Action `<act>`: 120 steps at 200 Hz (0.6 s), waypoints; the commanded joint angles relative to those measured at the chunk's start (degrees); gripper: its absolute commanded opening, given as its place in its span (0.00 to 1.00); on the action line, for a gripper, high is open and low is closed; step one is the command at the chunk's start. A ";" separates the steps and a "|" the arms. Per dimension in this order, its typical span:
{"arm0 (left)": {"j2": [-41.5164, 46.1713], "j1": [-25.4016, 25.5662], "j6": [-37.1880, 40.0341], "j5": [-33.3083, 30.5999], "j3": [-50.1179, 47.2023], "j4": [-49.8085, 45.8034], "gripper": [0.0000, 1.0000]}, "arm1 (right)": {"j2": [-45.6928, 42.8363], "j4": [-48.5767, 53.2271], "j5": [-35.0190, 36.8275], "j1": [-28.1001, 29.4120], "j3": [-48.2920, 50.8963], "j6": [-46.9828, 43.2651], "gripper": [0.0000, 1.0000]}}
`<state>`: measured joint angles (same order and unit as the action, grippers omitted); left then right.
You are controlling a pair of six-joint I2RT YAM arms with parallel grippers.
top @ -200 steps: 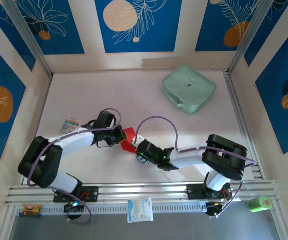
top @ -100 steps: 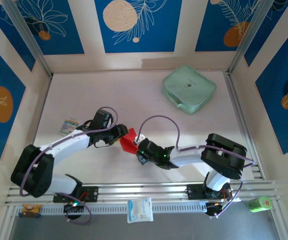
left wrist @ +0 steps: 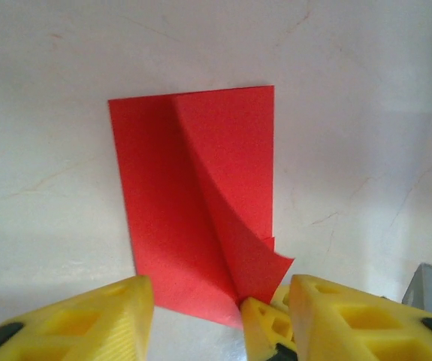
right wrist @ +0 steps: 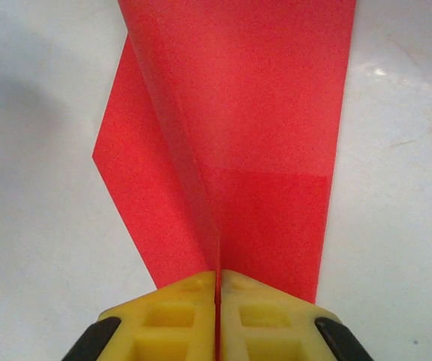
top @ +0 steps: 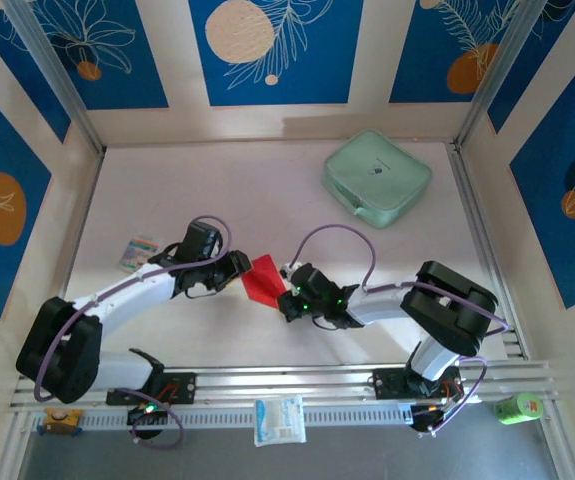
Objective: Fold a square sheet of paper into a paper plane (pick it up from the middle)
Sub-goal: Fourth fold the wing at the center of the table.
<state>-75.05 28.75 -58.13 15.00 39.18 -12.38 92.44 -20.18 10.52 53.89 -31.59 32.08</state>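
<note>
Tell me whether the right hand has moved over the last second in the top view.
Yes. The right hand has shifted slightly right and away from the bases, toward the mint-green case, shut on the red paper.

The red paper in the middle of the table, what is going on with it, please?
Two robot arms are folding the paper into a plane on the table. The right gripper is shut on one edge of the paper, where a flap rises along a slanted crease. The left gripper is open at the opposite side and holds nothing. The paper is only partly folded, so it is not a plane yet.
</note>
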 commanded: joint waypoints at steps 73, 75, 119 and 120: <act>-5.73 1.07 -0.93 6.70 -1.44 8.82 0.07 | 1.68 -1.88 -18.74 -7.58 0.64 10.59 0.10; -6.08 1.18 -1.00 6.83 -1.29 8.94 0.07 | 1.64 -1.99 -18.88 -7.68 0.68 10.76 0.10; -12.40 4.15 -1.04 7.93 0.93 10.45 0.02 | 2.31 -2.54 -21.63 -9.69 0.98 14.91 0.10; -12.58 4.18 -0.99 7.97 1.00 10.45 0.02 | 2.35 -2.65 -21.70 -9.73 1.00 15.06 0.10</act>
<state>-84.84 31.38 -58.85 21.02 38.04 -3.66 93.71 -22.15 -7.14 45.19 -31.09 43.33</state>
